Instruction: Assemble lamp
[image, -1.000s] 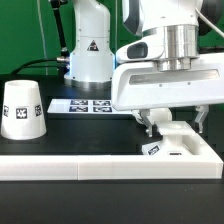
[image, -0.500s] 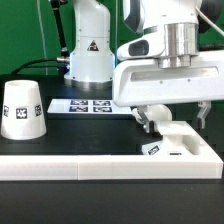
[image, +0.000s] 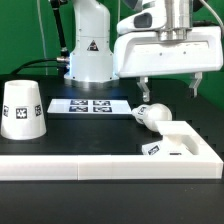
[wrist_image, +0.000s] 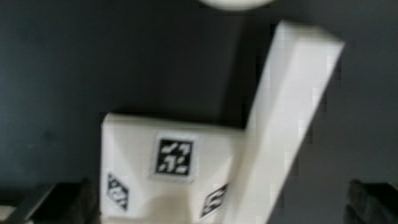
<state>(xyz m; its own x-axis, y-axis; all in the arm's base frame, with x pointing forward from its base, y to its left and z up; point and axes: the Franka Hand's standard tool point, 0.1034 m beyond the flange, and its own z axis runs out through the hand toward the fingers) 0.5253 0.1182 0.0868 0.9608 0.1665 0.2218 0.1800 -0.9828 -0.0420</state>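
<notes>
The flat square lamp base (image: 186, 141) lies at the exterior view's right, against the border rail. The round bulb (image: 151, 116) lies on its side on the black table, beyond the base with a gap between them. The cone shade (image: 22, 108) stands at the left, wide end down. My gripper (image: 168, 90) hangs open and empty above the bulb and base. In the wrist view the base (wrist_image: 169, 160) with its tags is below my gripper (wrist_image: 217, 205), and the bulb (wrist_image: 235, 4) shows at the frame edge.
The long white border rail (image: 90, 165) runs along the front and shows in the wrist view (wrist_image: 294, 110) beside the base. The marker board (image: 92, 104) lies mid-table. The robot pedestal (image: 88, 55) stands behind it.
My gripper was low, with its fingers around the bulb; it has risen a little and moved across, leaving the bulb lying on the table by the base.
</notes>
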